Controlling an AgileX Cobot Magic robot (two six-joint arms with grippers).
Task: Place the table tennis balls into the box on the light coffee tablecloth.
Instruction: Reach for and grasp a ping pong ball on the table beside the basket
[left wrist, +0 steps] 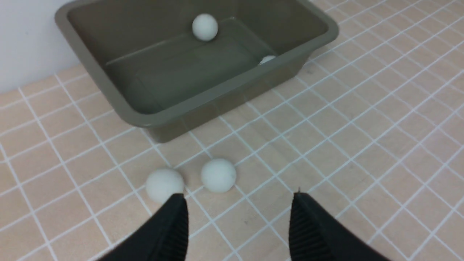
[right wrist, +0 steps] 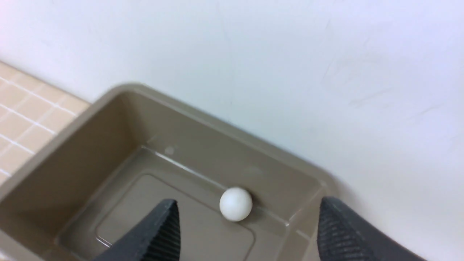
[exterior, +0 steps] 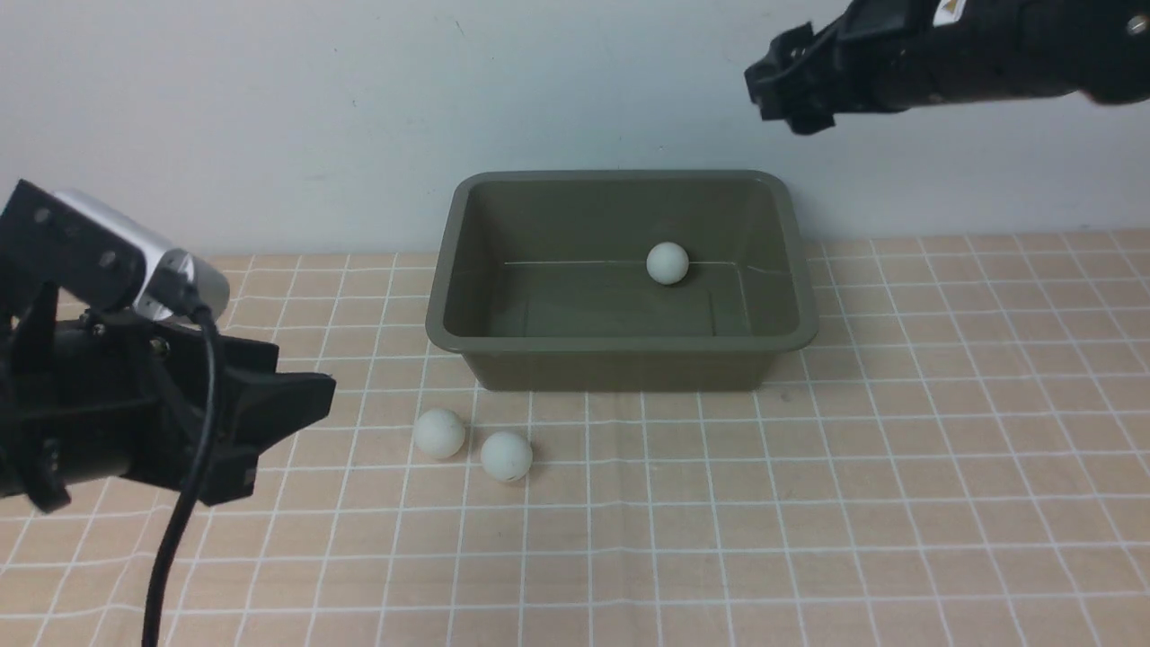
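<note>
**Front view:** The dark olive-grey rectangular plastic box (exterior: 620,343) stands on the light peach-tan, white-gridded tablecloth (exterior: 898,467). One small white matte table tennis ball (exterior: 667,263) is inside the box, against its far wall. Two more lie on the cloth just in front of the box's near wall, toward its left end: the left ball of the pair (exterior: 439,434) and the right ball of the pair (exterior: 506,456), almost touching. The left tool (exterior: 301,404) hovers high, left of the box and beside the pair. The right tool (exterior: 782,85) hangs high above the box's far right corner.

**Left wrist view:** The left tool's jaws stand apart with nothing between them, and the pair lies just ahead. A fourth ball (left wrist: 267,59) peeks over the box's near wall, inside it.

**Right wrist view:** The right tool's jaws gape wide and empty over the box.

I judge the task half done, with two balls in the box and two left to collect.
</note>
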